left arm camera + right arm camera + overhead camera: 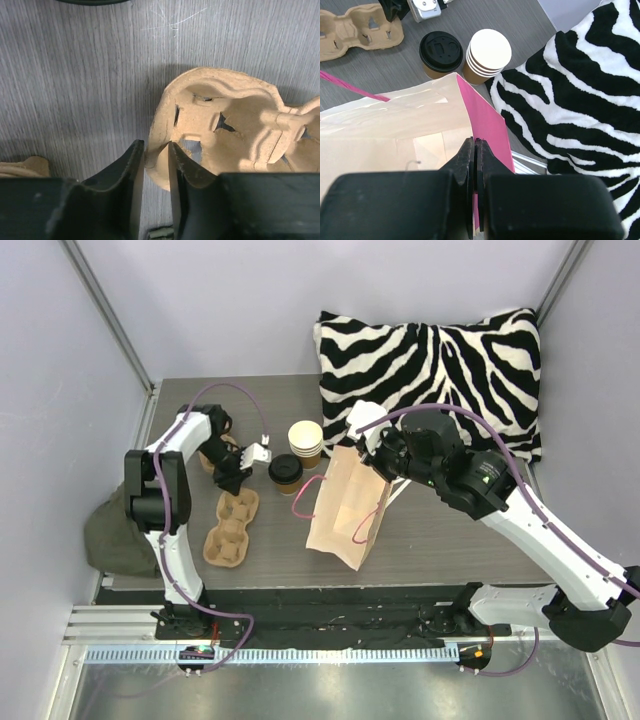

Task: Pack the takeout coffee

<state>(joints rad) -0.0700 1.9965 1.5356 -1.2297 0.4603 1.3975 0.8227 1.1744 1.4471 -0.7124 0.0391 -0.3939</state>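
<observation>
The takeout coffee stands toward the far middle of the grey wood-grain table (190,400). It consists of a stack of cream-white paper cups nested in a kraft-brown one (490,52) and, just beside it on the near left, a kraft-brown paper cup capped with a round black lid (441,50). Both are upright and are touched by neither arm.

The left gripper (156,150) is closed to a narrow gap on the rim of the tan moulded-pulp cup carrier (235,125). The carrier's long axis runs near to far, and it is pinched at its far end. The right gripper (475,145) is pressed together on the pink-lined rim of the pale kraft paper bag (385,135), and the bag's mouth is held up by that pinch.

The cups lie between the two grippers, just right of the left one and just left and far of the held bag rim. The lidded cup is judged nearer the left arm. As the bag is held open by the right arm, the left is judged better placed to fetch a cup, once the carrier is released.
</observation>
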